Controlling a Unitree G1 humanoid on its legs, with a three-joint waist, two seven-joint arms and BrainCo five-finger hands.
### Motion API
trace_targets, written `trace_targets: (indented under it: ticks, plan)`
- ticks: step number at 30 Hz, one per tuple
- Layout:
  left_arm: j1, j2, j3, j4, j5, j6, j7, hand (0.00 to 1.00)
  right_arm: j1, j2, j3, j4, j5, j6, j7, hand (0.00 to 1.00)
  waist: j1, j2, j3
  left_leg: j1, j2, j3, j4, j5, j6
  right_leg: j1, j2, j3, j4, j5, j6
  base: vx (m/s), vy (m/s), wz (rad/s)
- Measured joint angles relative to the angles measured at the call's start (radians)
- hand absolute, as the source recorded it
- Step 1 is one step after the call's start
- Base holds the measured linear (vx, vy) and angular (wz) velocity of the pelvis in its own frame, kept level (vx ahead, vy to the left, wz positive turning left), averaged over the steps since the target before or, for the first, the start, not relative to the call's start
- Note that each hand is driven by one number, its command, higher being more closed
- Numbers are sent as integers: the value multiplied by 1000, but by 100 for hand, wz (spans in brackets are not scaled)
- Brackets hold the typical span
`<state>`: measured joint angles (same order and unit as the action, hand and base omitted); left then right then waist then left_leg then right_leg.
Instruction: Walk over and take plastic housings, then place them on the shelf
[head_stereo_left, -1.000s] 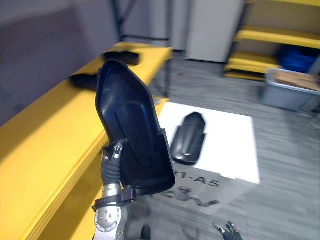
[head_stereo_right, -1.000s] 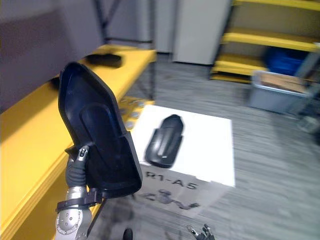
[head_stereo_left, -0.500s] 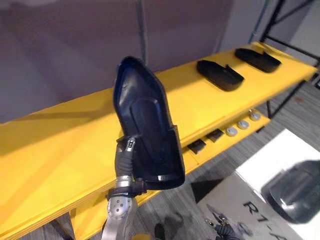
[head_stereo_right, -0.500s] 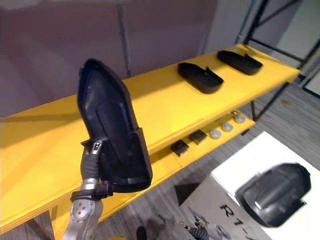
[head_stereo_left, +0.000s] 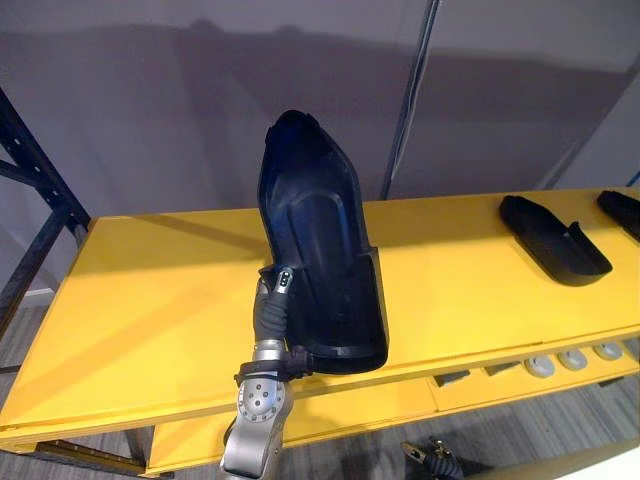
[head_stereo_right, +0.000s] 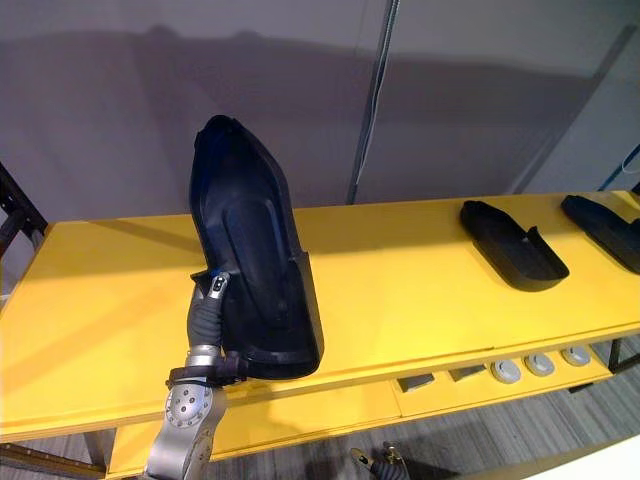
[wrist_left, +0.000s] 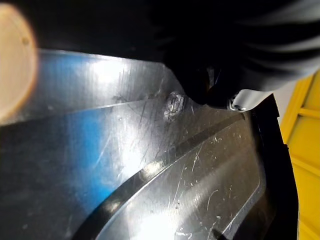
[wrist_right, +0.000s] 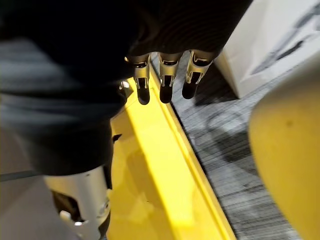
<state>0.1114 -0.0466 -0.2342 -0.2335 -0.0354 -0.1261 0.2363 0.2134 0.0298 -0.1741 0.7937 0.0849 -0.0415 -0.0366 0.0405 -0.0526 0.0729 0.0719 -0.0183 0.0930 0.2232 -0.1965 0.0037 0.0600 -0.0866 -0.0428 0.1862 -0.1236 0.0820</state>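
Note:
My left hand (head_stereo_left: 270, 312) is shut on a large black plastic housing (head_stereo_left: 322, 250), held upright with its hollow side toward me. Its lower end hangs just above the front of the yellow shelf (head_stereo_left: 150, 320). In the left wrist view the housing's glossy scratched inside (wrist_left: 150, 165) sits close under the hand's dark cover. Two more black housings (head_stereo_left: 553, 238) (head_stereo_right: 605, 228) lie flat on the shelf at the far right. My right hand (wrist_right: 165, 80) hangs low by the shelf's front edge, fingers straight, holding nothing; its fingertips (head_stereo_left: 432, 462) peek in from below.
A lower yellow shelf carries small grey round parts (head_stereo_left: 541, 366) and dark blocks (head_stereo_right: 416, 382). Black rack posts (head_stereo_left: 35, 215) stand at the left and a grey post (head_stereo_left: 410, 95) behind. A grey wall backs the shelf. A white box (wrist_right: 280, 40) stands on the grey floor.
The camera has swung left, so the yellow shelf now lies square in front. The housing on the white box has left the eye views. The held housing stays in my left hand.

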Motion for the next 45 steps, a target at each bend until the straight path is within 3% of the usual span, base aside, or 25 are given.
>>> trace_targets:
  ticks: [9,18,24,29,34,40,41,45]
  plan:
    - [-119,-2,21,79,29,31,59,100,41,-1,12,-12,-41,1,-1,0,-8,-15,-31,38,2,29,-47,2,-4,29,6,3,-42,8,-13,90,11,-6]
    - [-301,-5,58,314,51,87,155,100,37,-1,19,-23,-43,1,-2,0,-47,-17,-32,36,1,47,-82,26,-27,5,6,5,-42,10,-16,-35,-20,-5]
    - [-427,-37,90,469,17,115,174,100,29,-5,19,-30,-41,1,-2,0,-86,-13,-32,34,14,49,-144,67,-27,-32,24,10,-41,17,-31,-97,-87,-5]
    - [-505,-73,100,580,-17,140,193,100,28,-12,19,-35,-39,1,-2,0,-91,-10,-29,30,21,69,-190,96,-25,-65,35,25,-35,28,-45,-97,-53,-11]
    - [-561,-109,133,668,-63,151,204,100,18,-12,18,-39,-38,2,-3,0,-115,-10,-25,17,17,72,-212,115,-23,-95,35,28,-25,29,-45,-28,-7,-1]
    - [-592,-145,158,700,-104,157,237,100,15,-12,16,-59,-38,6,-18,0,-123,7,-9,18,18,72,-217,117,-24,-96,35,27,-26,28,-45,0,0,0]
    - [-599,-144,161,726,-111,159,236,0,14,-12,16,-61,-38,8,-21,0,-123,9,-7,18,18,72,-218,117,-24,-97,35,27,-27,28,-45,0,0,0]
    - [-600,-144,163,756,-139,169,235,0,10,-12,16,-64,-38,10,-22,0,-124,8,2,18,18,71,-220,119,-26,-96,35,26,-27,28,-45,-26,1,1]
